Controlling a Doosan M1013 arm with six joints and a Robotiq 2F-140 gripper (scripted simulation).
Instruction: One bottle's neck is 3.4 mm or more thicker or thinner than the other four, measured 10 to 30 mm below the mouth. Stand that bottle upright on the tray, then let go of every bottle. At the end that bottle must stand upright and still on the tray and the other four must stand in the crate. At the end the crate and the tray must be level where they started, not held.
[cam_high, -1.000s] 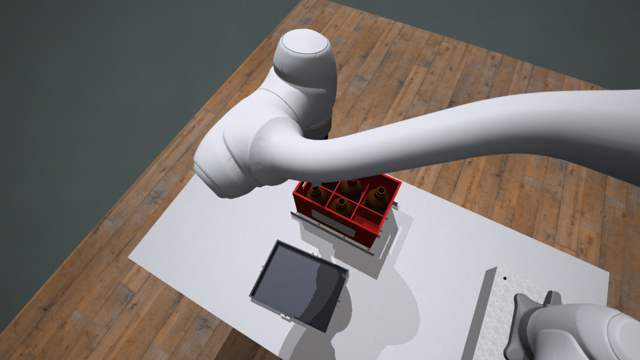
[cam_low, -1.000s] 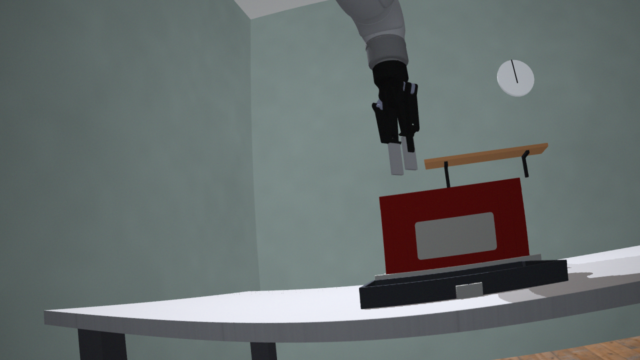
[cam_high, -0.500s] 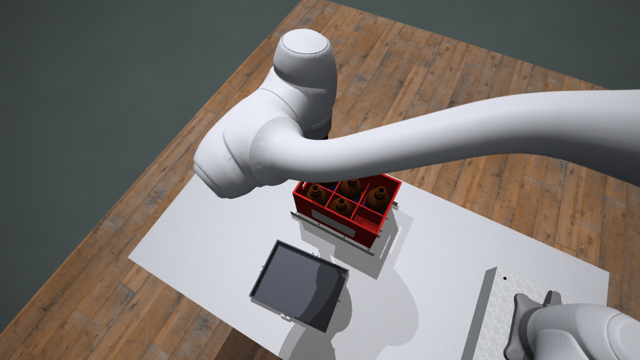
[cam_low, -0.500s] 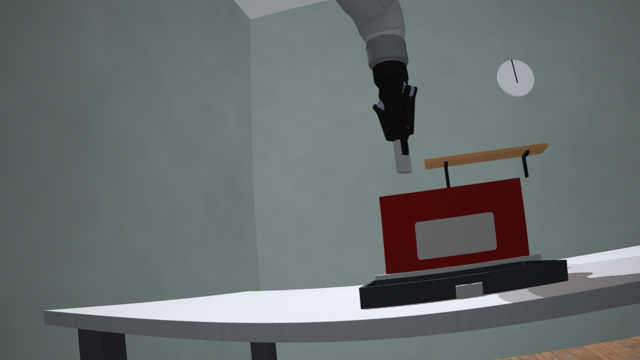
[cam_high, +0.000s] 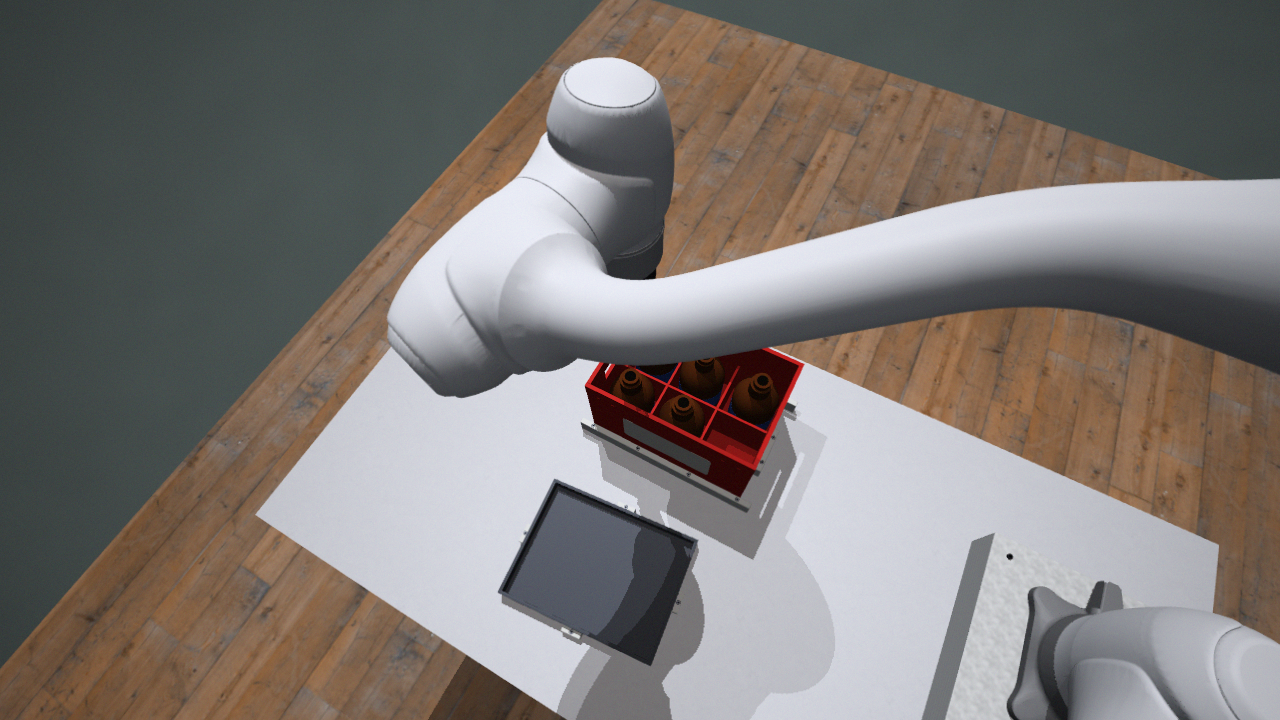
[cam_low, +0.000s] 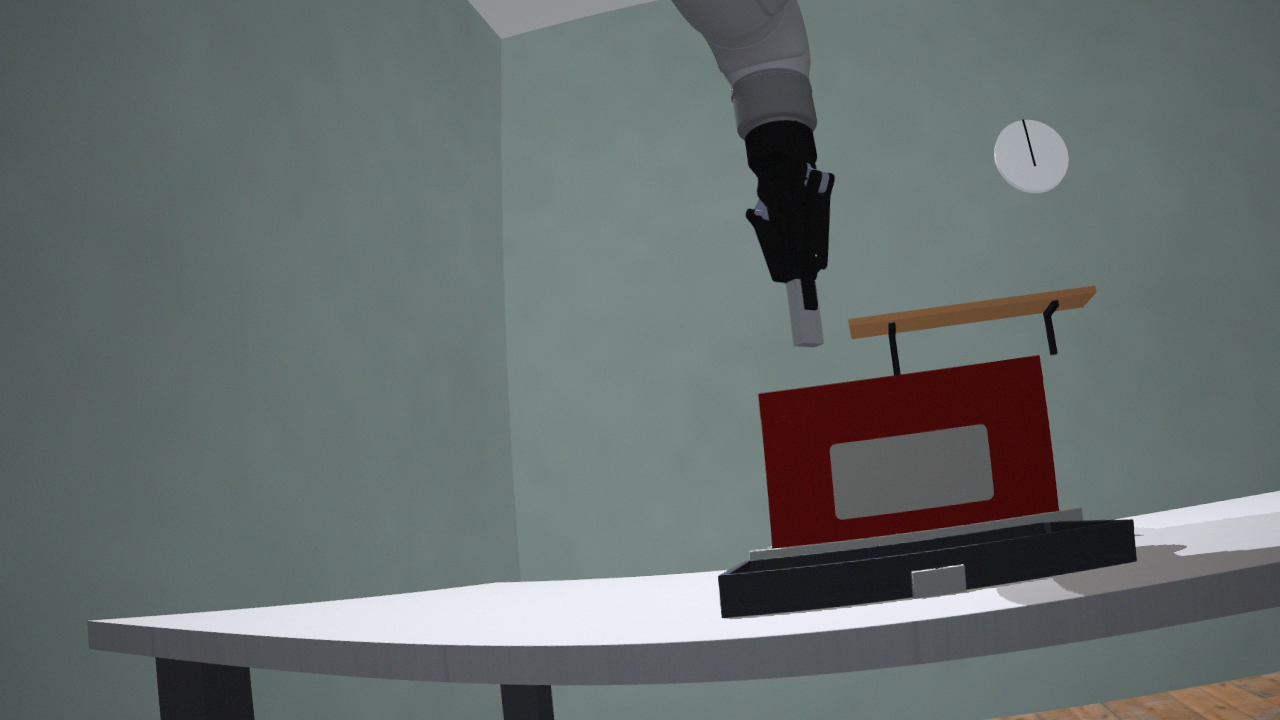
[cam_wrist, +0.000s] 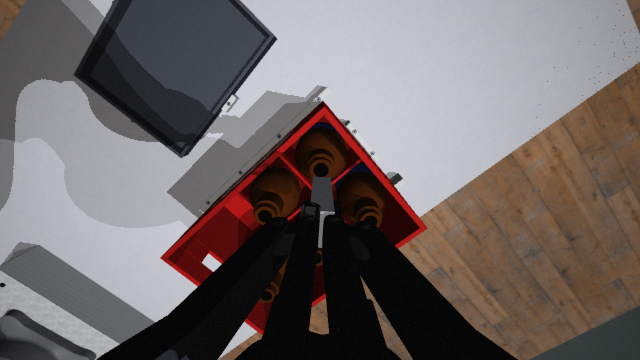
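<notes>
Below the gripper (cam_low: 807, 313) (cam_wrist: 320, 191) (fingers shut, nothing held) sits the red crate (cam_high: 666, 438) (cam_low: 796, 465) (cam_wrist: 372, 160).

The black two-finger gripper with pale grey fingertip pads (cam_low: 808, 313) (cam_wrist: 322, 194) is now fully shut on nothing. In the exterior view its pads meet as one block, where two separate strips with a gap between them show a second ago. Both fingers have swung inward, one from each side, and the slit between them is gone. In the top view, a grey bit above the brown glass-like bottle (cam_high: 631, 390) nearest the red crate's (cam_high: 601, 404) left end no longer shows.
</notes>
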